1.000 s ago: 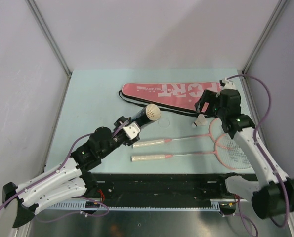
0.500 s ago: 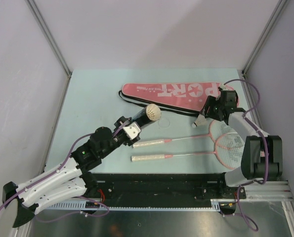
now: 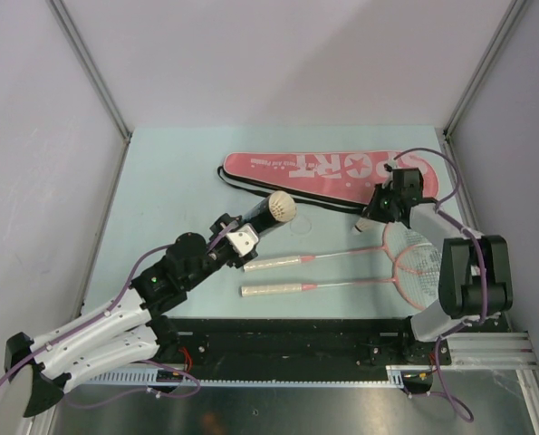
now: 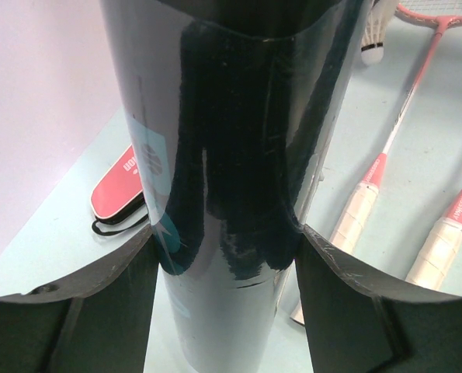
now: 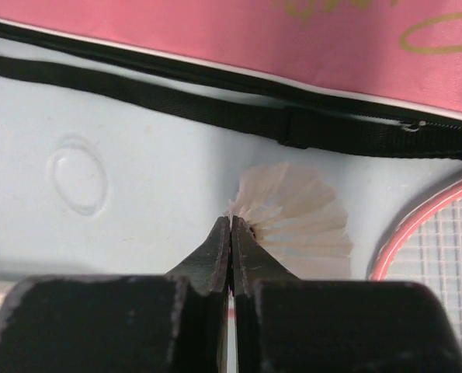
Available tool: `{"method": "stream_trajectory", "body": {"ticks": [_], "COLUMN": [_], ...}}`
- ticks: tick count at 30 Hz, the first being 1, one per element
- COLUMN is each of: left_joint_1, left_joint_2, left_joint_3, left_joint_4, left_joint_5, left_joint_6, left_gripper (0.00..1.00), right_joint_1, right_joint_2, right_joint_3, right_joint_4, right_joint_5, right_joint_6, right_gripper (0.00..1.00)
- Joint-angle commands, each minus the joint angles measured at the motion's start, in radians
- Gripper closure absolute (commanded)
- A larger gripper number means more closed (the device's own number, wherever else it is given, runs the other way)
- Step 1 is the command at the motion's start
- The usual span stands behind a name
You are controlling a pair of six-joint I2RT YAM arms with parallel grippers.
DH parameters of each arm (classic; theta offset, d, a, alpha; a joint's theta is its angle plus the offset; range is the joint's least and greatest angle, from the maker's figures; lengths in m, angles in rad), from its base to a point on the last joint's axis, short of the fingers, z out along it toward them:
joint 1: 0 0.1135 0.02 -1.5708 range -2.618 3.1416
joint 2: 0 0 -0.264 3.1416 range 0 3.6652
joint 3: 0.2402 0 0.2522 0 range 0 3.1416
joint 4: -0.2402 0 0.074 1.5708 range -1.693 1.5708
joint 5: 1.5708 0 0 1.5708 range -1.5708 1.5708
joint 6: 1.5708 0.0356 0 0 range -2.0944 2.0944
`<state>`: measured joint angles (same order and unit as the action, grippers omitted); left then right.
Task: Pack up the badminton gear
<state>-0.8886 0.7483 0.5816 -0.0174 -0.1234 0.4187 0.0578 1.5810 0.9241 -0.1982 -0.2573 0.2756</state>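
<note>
One pale table (image 3: 169, 172) is bearing all the gear. The long pink "SPORT" bag (image 3: 314, 168) is lying across its far side, with the black strap (image 5: 215, 109) trailing along the bag's near edge. Two rackets, the upper racket (image 3: 341, 256) and the lower racket (image 3: 341, 285), are lying side by side, handles pointing left. The left gripper (image 3: 233, 243) is clamping the black tube (image 4: 238, 155) and holding it tilted, with a shuttlecock (image 3: 281, 207) showing its feathered end at the far mouth. The right gripper (image 5: 231, 233) is hanging low between bag and racket heads. Its jaws are pressing together and its tips are touching the feathers of the loose shuttlecock (image 5: 300, 221); I cannot tell whether a feather is being pinched.
</note>
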Motion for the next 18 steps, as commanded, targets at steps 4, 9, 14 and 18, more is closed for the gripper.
{"method": "stream_trajectory", "body": {"ticks": [4,9,14,18], "left_joint_1": [-0.009,-0.009,-0.009,-0.009], "left_joint_2": [-0.001,0.003,0.006,0.011], "left_joint_3": [0.046,0.046,0.046,0.047], "left_joint_4": [0.082,0.082,0.082,0.082], "left_joint_5": [0.014,0.011,0.011,0.011], "left_joint_6": [0.000,0.002,0.002,0.002], "left_gripper": [0.84,0.84,0.84,0.84], "right_joint_1": [0.028,0.196,0.422,0.587], "right_joint_2": [-0.321,-0.582,-0.733,-0.760], "right_joint_3": [0.051,0.126,0.212,0.240], "right_joint_4": [-0.062,-0.076,-0.061,-0.008], "right_joint_5": [-0.006,-0.034,0.039,0.012], "right_joint_6": [0.066,0.085,0.050,0.043], "right_gripper": [1.00,1.00,1.00,1.00]}}
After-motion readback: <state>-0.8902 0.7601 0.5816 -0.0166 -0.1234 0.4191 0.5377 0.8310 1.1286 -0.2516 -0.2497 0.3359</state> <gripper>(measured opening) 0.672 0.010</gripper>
